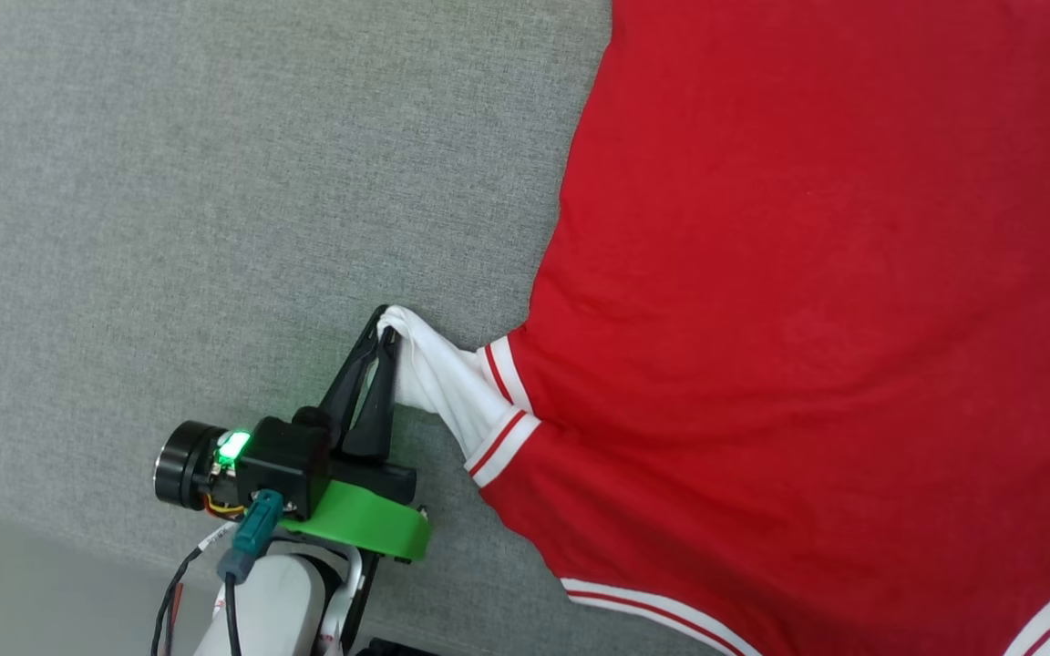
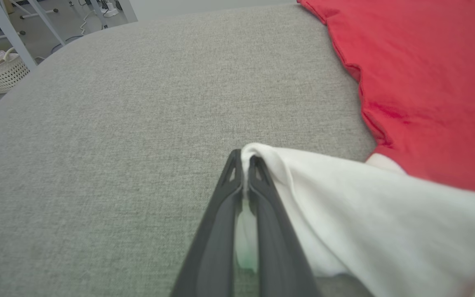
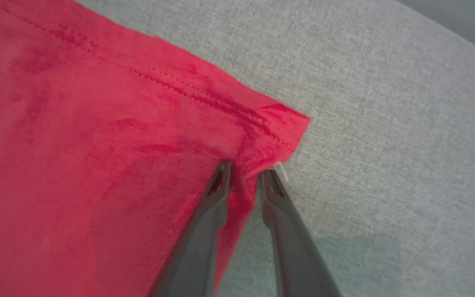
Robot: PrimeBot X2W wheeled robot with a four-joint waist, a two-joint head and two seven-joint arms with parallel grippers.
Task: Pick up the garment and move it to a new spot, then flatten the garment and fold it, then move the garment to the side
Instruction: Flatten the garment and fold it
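Head cam straight down, close over grey cushion (image 1: 215, 182). Wrist cams low, skimming it; all three share garment (image 1: 808, 273).

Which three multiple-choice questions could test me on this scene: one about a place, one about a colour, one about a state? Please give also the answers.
1. Where does the left gripper hold the garment? A) red hem B) white sleeve C) collar
2. What colour is the surface under the garment? A) grey B) blue C) brown
3. How do the left gripper's jaws stand? A) wide open B) shut on nothing C) shut on cloth
Answers: 1 B, white cloth runs between its fingers; 2 A, grey weave lies around it; 3 C, fingers pressed together, cloth pinched.
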